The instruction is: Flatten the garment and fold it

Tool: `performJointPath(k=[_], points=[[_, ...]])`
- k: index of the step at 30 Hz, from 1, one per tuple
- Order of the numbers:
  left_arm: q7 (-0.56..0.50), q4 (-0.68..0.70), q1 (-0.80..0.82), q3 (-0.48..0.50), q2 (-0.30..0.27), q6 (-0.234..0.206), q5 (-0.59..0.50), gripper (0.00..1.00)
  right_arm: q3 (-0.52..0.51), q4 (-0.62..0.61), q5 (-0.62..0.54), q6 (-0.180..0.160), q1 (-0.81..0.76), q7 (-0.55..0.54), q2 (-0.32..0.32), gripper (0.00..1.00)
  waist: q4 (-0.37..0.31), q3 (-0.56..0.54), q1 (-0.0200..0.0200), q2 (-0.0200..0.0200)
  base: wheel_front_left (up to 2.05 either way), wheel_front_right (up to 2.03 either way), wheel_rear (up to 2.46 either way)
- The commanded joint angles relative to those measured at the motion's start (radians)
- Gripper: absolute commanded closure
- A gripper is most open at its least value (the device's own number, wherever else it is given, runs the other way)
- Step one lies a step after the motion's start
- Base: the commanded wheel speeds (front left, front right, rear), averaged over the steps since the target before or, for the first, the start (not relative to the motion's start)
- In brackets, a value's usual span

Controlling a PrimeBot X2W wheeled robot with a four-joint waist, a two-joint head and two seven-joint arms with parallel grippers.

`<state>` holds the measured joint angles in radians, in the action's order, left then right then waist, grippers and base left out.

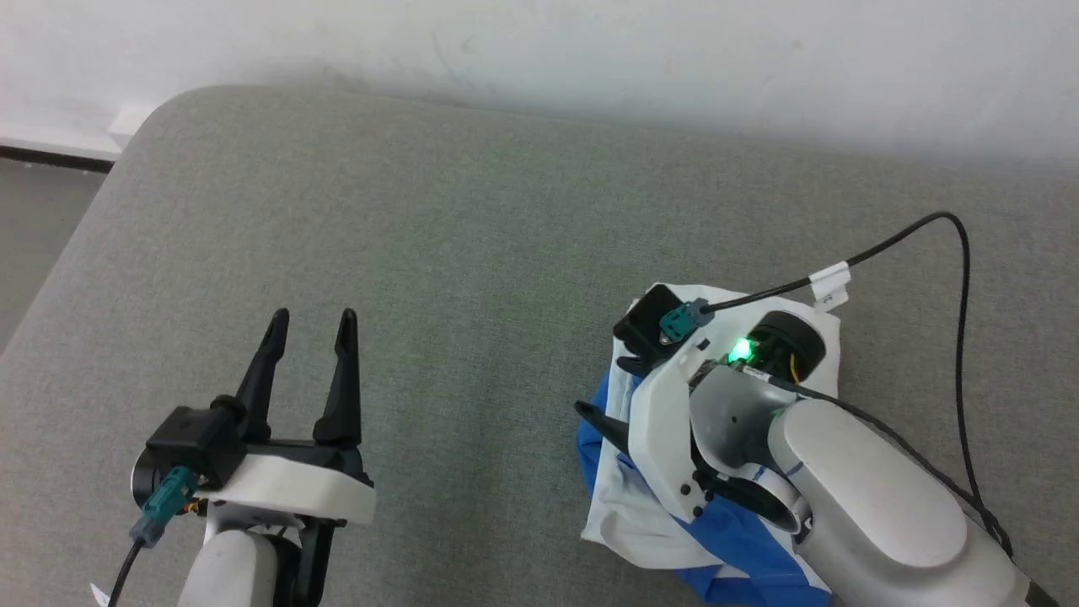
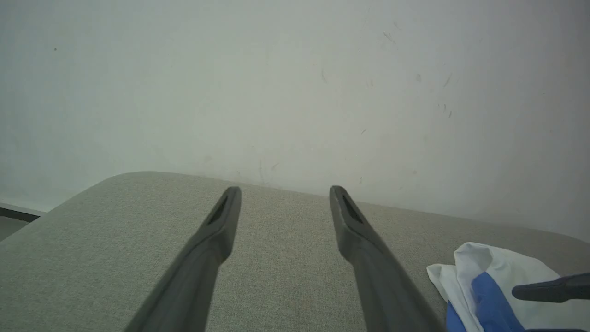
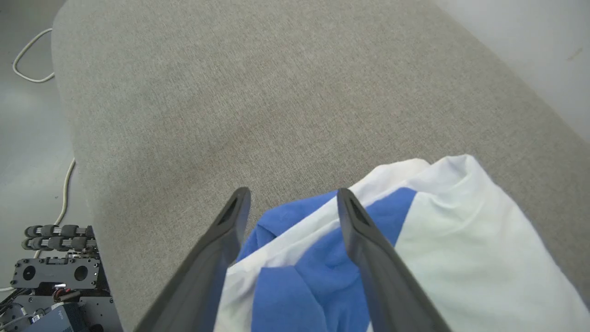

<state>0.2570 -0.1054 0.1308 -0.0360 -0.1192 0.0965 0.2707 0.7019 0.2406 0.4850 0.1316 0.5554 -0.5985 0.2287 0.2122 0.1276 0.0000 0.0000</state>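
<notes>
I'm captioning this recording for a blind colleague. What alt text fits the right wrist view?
The right gripper, open, reaches over a crumpled white and blue shirt lying on a gray fabric surface. A white cable lies on the floor at the far left.

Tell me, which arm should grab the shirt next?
Probably the right. The right gripper, open, is at the crumpled garment, fingers straddling a blue fold. The left gripper is open over bare cushion, apart from it.
</notes>
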Motion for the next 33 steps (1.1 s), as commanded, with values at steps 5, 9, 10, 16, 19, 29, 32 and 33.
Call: performJointPath(k=[5,9,10,16,19,29,32,33], points=[[0.005,0.006,-0.004,0.011,-0.008,0.005,-0.01,0.0,-0.045,-0.063,0.016,-0.001,0.021,0.028,0.006,0.0,-0.031,-0.02,0.0,0.0,0.0,0.0,0.0],[0.005,0.017,-0.011,0.017,-0.013,0.0,-0.015,0.0,-0.204,-0.089,-0.048,-0.001,-0.021,0.017,0.034,0.0,-0.052,-0.031,0.0,0.0,0.0,0.0,0.0],[0.005,0.02,-0.014,0.018,-0.013,-0.001,-0.015,0.0,-0.256,-0.089,-0.073,-0.001,-0.042,0.007,0.037,0.0,-0.056,-0.034,0.0,0.0,0.0,0.0,0.0],[0.005,0.031,-0.021,0.012,-0.01,-0.005,-0.019,0.0,-0.481,-0.083,-0.208,-0.001,-0.196,-0.115,0.013,0.0,-0.066,-0.035,0.0,0.0,0.0,0.0,0.0],[0.005,0.032,-0.016,0.005,-0.007,-0.005,-0.019,0.0,-0.525,-0.077,-0.252,-0.001,-0.255,-0.164,-0.015,0.0,-0.064,-0.025,0.0,0.0,0.0,0.0,0.0],[0.005,0.019,0.007,-0.012,-0.002,0.001,-0.016,0.0,-0.542,0.031,-0.323,-0.001,-0.312,-0.187,-0.086,0.0,-0.035,0.008,0.0,0.0,0.0,0.0,0.0],[0.005,0.015,0.01,-0.014,-0.002,0.002,-0.015,0.0,-0.523,0.075,-0.322,-0.001,-0.313,-0.177,-0.088,0.0,-0.028,0.013,0.0,0.0,0.0,0.0,0.0],[0.005,0.013,0.011,-0.015,-0.003,0.003,-0.015,0.0,-0.518,0.087,-0.319,-0.001,-0.311,-0.17,-0.087,0.0,-0.027,0.014,0.0,0.0,0.0,0.0,0.0]])
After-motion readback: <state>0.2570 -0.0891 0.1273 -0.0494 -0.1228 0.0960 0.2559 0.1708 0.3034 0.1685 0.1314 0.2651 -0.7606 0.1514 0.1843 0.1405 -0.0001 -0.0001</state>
